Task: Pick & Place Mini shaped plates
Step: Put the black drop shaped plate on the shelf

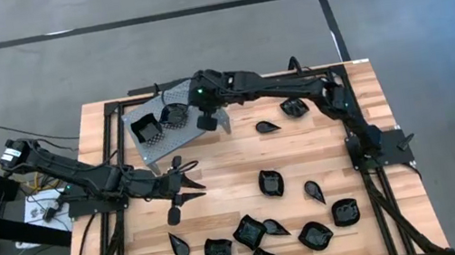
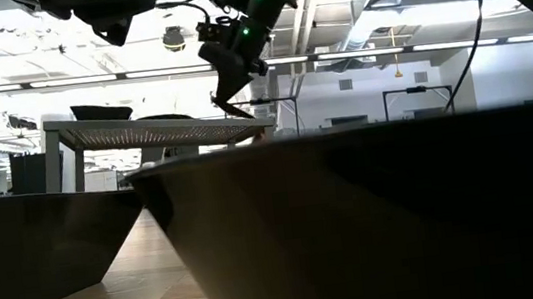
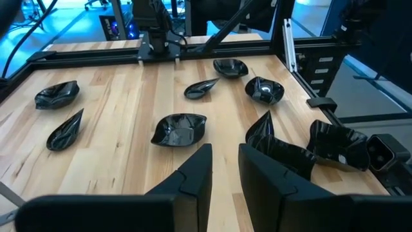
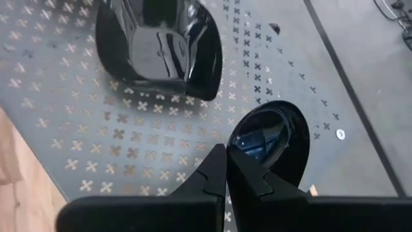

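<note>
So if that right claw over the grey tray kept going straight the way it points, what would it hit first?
Probably the perforated tray itself, just ahead of the shut right gripper; depth is unclear.

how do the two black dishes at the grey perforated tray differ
The squarish dish is the larger and deeper of the two, with raised, flared sides and corners; the teardrop dish is smaller, shallower and smooth-rimmed. The squarish dish sits free on the tray, clear of the right gripper, while the teardrop dish is held between that gripper's shut fingertips. Both are glossy black.
</note>
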`<act>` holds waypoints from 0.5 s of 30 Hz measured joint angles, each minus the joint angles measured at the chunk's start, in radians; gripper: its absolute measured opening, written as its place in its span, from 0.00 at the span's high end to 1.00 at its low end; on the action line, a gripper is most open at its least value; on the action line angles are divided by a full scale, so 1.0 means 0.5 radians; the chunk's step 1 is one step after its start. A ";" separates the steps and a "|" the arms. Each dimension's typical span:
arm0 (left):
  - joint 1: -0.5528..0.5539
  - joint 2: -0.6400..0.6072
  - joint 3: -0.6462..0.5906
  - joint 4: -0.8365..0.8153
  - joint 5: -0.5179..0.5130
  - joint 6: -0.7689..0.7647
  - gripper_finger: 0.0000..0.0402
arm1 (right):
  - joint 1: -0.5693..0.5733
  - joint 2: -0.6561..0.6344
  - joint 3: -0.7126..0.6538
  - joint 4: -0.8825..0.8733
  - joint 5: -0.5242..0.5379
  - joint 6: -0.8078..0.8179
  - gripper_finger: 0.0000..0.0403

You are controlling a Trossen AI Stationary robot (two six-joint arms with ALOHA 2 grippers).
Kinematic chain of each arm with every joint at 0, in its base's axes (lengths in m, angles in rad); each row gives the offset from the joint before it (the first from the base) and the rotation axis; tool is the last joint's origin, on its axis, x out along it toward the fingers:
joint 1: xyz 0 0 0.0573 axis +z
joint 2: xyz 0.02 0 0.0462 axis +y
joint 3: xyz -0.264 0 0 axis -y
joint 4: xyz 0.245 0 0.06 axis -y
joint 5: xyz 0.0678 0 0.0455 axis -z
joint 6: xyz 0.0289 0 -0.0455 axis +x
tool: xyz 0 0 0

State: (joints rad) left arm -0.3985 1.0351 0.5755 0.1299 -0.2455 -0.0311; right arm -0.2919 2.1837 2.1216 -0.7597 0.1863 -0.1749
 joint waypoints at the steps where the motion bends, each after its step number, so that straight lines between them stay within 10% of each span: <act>1: 0.000 0.000 0.000 0.001 0.001 -0.001 0.81 | -0.007 -0.001 0.000 0.002 -0.028 0.000 1.00; 15: 0.000 0.000 0.000 0.001 0.000 -0.002 0.81 | -0.024 0.141 0.003 0.027 -0.047 -0.071 0.99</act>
State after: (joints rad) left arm -0.3986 1.0351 0.5755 0.1304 -0.2452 -0.0321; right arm -0.3041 2.2539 2.1233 -0.7463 0.1627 -0.2103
